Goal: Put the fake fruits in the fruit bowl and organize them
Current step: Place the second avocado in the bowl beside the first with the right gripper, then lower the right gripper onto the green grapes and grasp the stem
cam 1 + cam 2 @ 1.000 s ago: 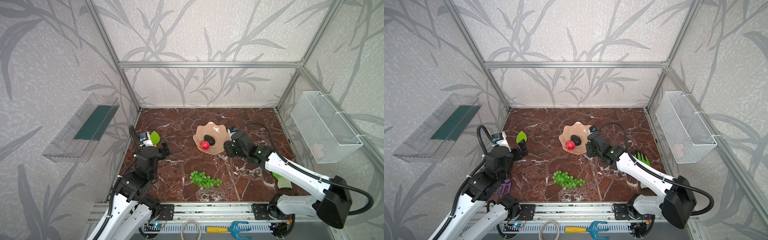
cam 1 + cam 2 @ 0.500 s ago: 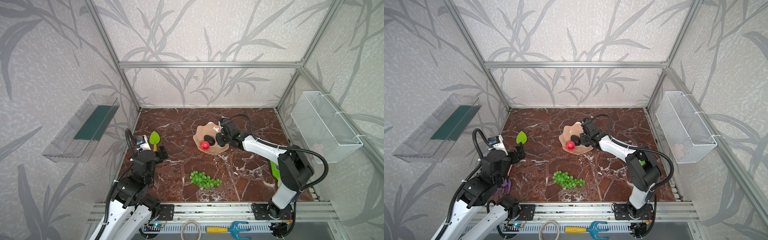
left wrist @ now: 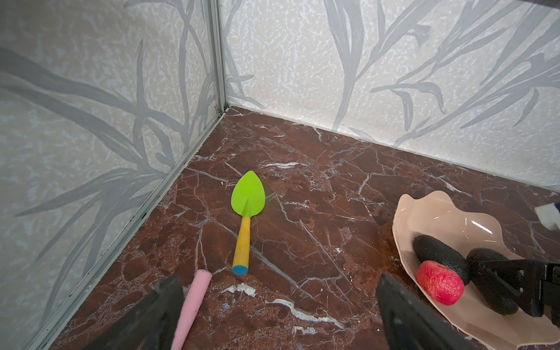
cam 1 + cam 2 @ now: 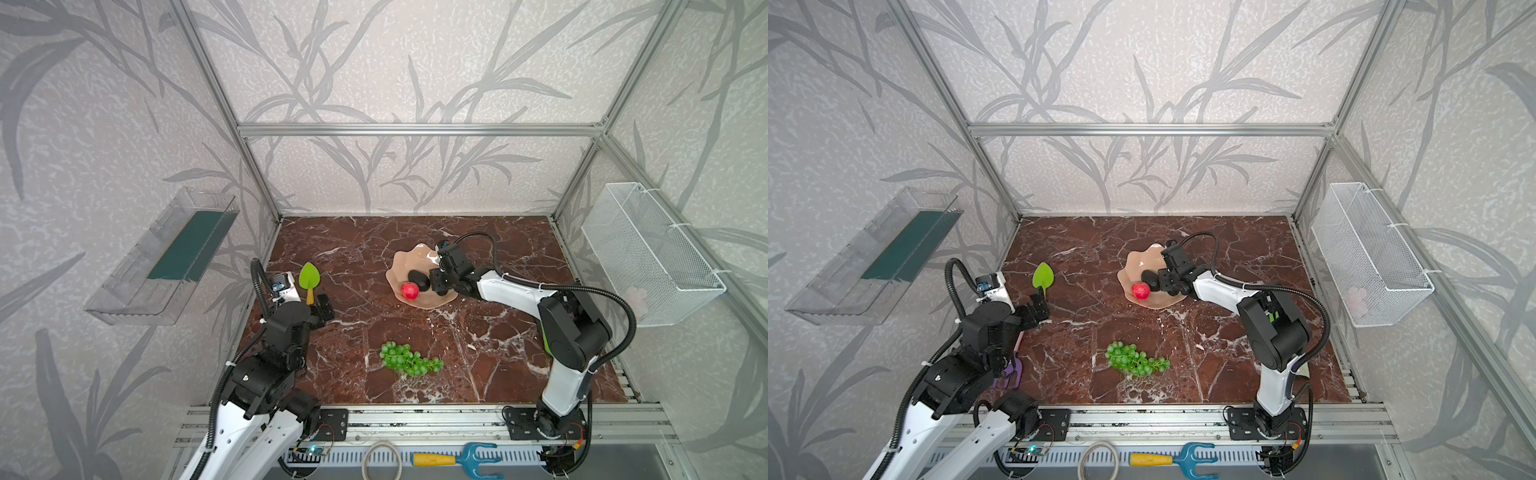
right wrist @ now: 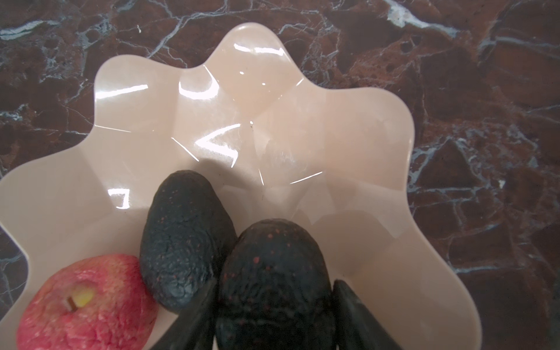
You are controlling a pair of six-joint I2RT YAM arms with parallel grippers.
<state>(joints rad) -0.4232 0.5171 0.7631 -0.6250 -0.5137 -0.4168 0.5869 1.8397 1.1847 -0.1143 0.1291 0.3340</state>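
Observation:
The peach-pink fruit bowl [image 4: 405, 259] [image 4: 1138, 259] [image 5: 303, 106] stands on the marble floor at mid-back. In it lie one dark avocado [image 4: 415, 275] [image 5: 185, 242] and the red fruit [image 4: 409, 291] [image 4: 1140, 290] [image 5: 88, 303]. A second avocado [image 5: 272, 272] [image 3: 491, 278] rests against the first. My right gripper [image 4: 432, 284] [image 5: 275, 283] stands open, one finger either side of that avocado with thin gaps. The green grapes [image 4: 409, 360] [image 4: 1133, 359] lie on the floor near the front. My left gripper [image 4: 326, 309] [image 3: 278, 281] hangs open and empty at the left.
A green toy spade [image 4: 308, 277] [image 3: 248, 197] lies just beyond the left gripper, beside a pink handle [image 3: 194, 303]. A white wire basket [image 4: 648, 253] hangs on the right wall and a clear shelf [image 4: 166, 257] on the left. A blue rake [image 4: 465, 459] lies on the front rail.
The right arm swung from the bowl's right side in over the bowl with the second avocado, set it beside the first, and its jaws widened. The left arm drew back slightly.

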